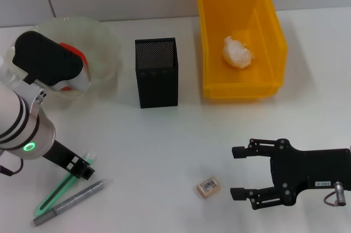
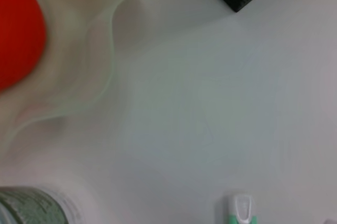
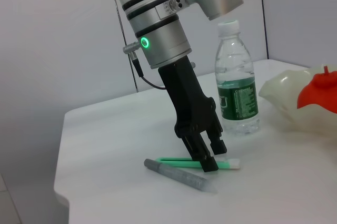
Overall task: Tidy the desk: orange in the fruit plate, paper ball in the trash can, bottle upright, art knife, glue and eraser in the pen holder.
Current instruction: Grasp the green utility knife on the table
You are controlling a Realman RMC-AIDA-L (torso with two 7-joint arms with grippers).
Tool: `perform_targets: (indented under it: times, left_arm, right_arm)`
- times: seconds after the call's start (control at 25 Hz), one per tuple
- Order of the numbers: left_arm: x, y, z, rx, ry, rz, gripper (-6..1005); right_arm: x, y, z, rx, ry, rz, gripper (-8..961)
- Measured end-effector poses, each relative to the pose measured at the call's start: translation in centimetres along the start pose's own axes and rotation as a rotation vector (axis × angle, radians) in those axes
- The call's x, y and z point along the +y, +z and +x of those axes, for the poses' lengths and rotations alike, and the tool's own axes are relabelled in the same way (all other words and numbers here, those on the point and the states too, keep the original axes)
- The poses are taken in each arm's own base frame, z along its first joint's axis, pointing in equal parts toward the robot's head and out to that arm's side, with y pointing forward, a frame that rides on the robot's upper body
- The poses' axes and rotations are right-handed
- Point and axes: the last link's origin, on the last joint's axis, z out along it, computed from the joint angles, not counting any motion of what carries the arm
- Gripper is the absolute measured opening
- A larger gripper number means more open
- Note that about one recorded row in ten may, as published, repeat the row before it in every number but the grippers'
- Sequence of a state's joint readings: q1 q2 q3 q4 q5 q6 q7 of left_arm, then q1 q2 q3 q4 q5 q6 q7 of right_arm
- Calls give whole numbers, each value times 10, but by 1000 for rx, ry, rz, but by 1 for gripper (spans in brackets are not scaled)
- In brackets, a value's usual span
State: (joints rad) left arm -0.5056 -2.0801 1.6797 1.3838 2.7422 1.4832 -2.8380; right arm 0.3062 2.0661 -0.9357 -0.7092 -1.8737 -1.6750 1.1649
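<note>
My left gripper [image 1: 82,168] [image 3: 213,158] is down at the table on the green art knife [image 1: 55,194] [image 3: 179,162], beside the grey glue stick [image 1: 71,203] [image 3: 179,175]. The eraser [image 1: 208,187] lies just left of my right gripper [image 1: 239,172], which is open and holds nothing. In the fruit plate [image 1: 104,46] sits the orange [image 1: 71,51] [image 2: 16,34], partly hidden by my left arm. The paper ball [image 1: 237,52] rests inside the trash can [image 1: 205,41]. The bottle [image 3: 237,92] stands upright near the plate. The pen holder [image 1: 157,74] stands at centre back.
A tiled wall runs behind the table. Bare white tabletop lies between the pen holder, the eraser and the art knife. My left arm's body hangs over the plate's front edge.
</note>
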Motion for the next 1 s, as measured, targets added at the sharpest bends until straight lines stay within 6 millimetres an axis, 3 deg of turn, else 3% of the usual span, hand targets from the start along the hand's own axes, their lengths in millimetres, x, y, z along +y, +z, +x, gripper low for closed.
perform_targets:
  times: [1.0]
  left_arm:
    - [-1, 5, 5, -20, 12, 5, 391]
  right_arm:
    - [-2, 2, -1, 7, -10, 0, 836]
